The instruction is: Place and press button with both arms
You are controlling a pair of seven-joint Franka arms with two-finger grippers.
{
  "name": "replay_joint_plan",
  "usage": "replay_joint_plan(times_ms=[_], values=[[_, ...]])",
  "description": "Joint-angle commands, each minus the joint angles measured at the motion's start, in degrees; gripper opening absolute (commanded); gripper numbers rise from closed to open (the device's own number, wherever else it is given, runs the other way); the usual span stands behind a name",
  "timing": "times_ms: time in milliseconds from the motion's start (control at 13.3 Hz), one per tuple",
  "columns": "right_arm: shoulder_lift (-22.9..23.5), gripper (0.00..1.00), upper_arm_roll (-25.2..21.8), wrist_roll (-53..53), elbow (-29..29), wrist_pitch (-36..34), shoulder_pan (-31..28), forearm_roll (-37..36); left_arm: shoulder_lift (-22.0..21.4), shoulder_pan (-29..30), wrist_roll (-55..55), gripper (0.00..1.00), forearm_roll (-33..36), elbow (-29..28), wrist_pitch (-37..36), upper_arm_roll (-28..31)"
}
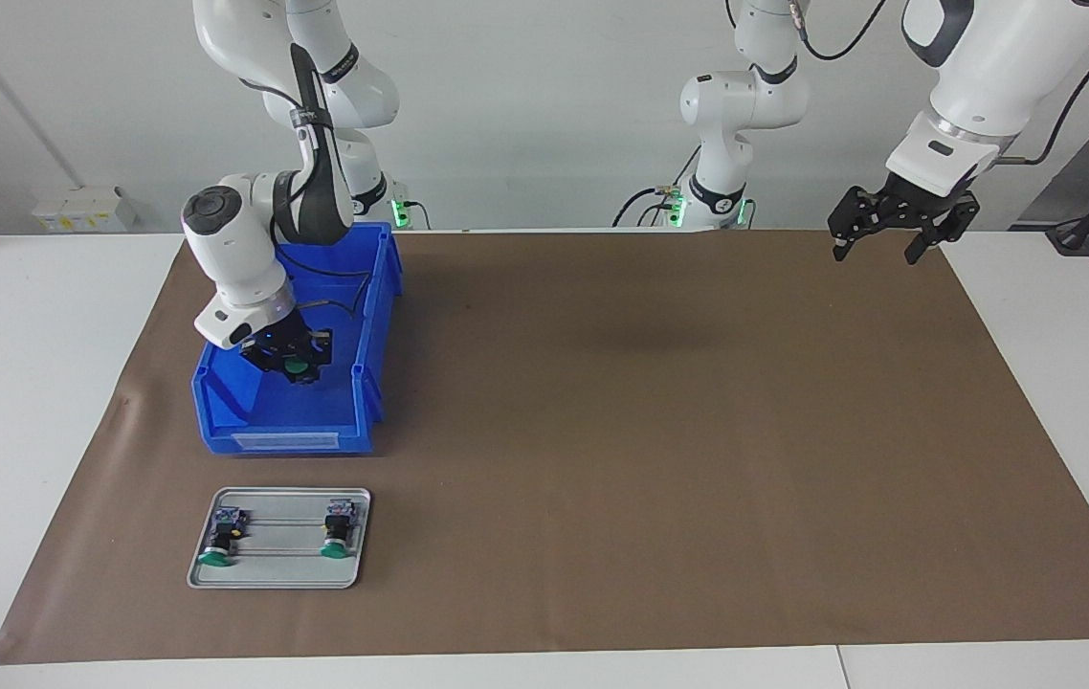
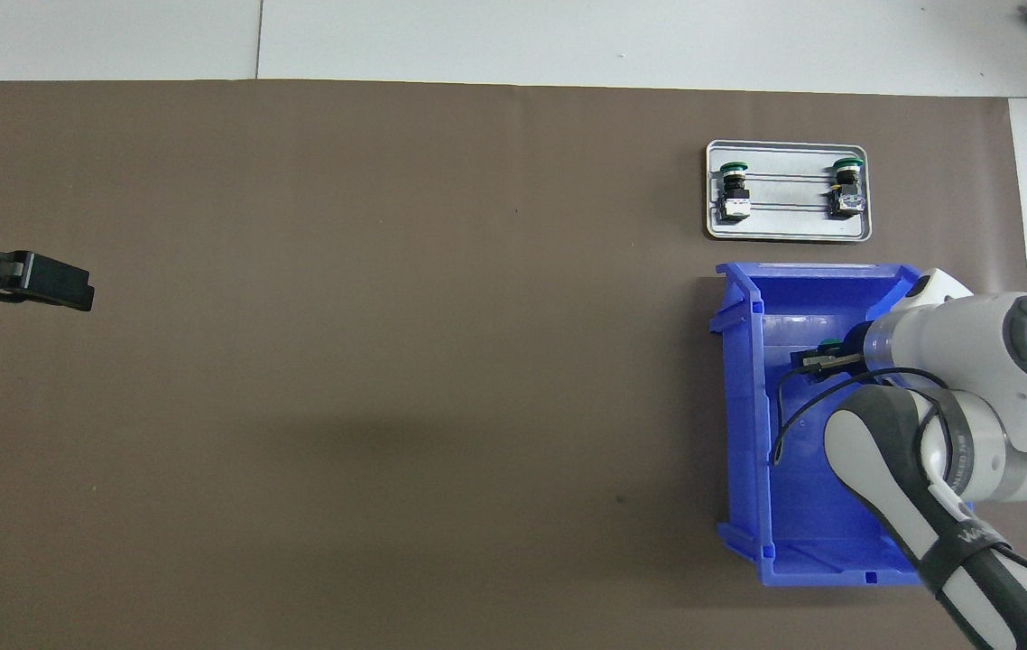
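Note:
My right gripper (image 1: pixel 295 365) reaches down into the blue bin (image 1: pixel 286 440), shut on a button (image 1: pixel 294 365) whose green cap shows between its fingertips. In the overhead view the same button (image 2: pixel 829 343) peeks out beside the right gripper (image 2: pixel 823 360), and the arm's wrist covers most of it. Two more green-capped buttons (image 1: pixel 222 537) (image 1: pixel 338 531) lie on the metal tray (image 1: pixel 278 577), farther from the robots than the bin. My left gripper (image 1: pixel 875 249) hangs open in the air over the paper at the left arm's end, holding nothing, and waits there.
Brown paper (image 1: pixel 650 431) covers the table's middle. The bin (image 2: pixel 748 433) and the tray (image 2: pixel 789 235) stand close together at the right arm's end. White table shows around the paper.

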Motion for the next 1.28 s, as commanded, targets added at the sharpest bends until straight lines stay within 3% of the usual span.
replay_joint_plan(times_ms=[0, 75, 225, 676, 1201], values=[[0.2, 0.94, 0.6, 0.3, 0.0, 0.6, -0.4, 1.5, -1.1, 0.2, 0.3, 1.0, 0.4, -1.5, 0.6, 0.1], [0.0, 1.0, 0.6, 0.1, 1.1, 0.3, -0.3, 1.5, -1.1, 0.2, 0.3, 1.0, 0.4, -1.5, 0.6, 0.1], [-1.0, 1.0, 0.6, 0.3, 4.5, -2.8, -0.2, 1.5, -1.1, 0.2, 0.3, 1.0, 0.4, -1.5, 0.6, 0.1], [-1.6, 1.0, -0.1, 2.7, 26.6, -25.7, -1.0, 0.0, -1.1, 0.2, 0.3, 1.0, 0.4, -1.5, 0.5, 0.1], [-1.6, 1.0, -0.7, 12.8, 46.9, -47.3, -2.0, -1.4, -1.1, 0.2, 0.3, 1.0, 0.4, -1.5, 0.5, 0.1]])
